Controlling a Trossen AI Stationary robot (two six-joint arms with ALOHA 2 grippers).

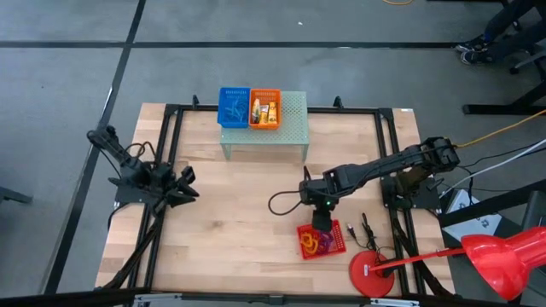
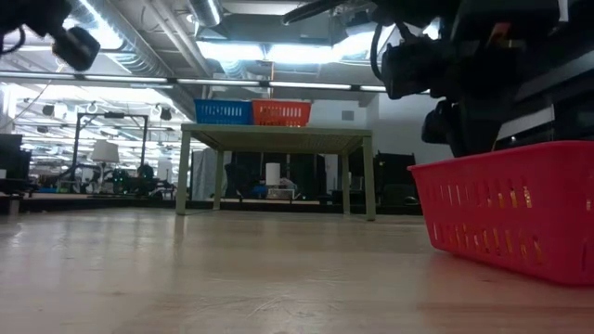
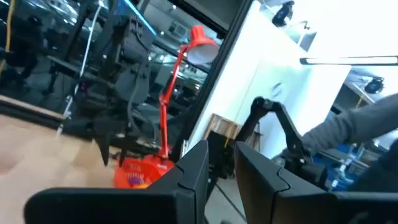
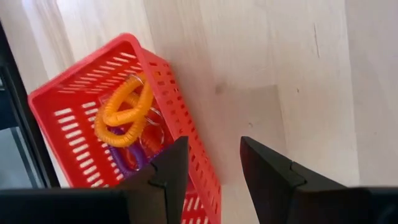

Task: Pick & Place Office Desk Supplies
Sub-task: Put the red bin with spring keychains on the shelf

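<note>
A small red basket stands on the table near its near edge, right of centre; in the right wrist view the red basket holds orange loops and a purple loop. My right gripper hangs open just above it, over its far rim and the bare wood beside it, touching nothing. The low view shows the basket with the right arm above it. My left gripper moves, open, over the table's left side. A blue basket and an orange basket, both with small items, sit on the pale green stand.
The stand occupies the table's far middle. A red desk lamp's round base sits at the near right corner, its shade beyond the edge. Small black items lie right of the red basket. A black cable loops below the right arm.
</note>
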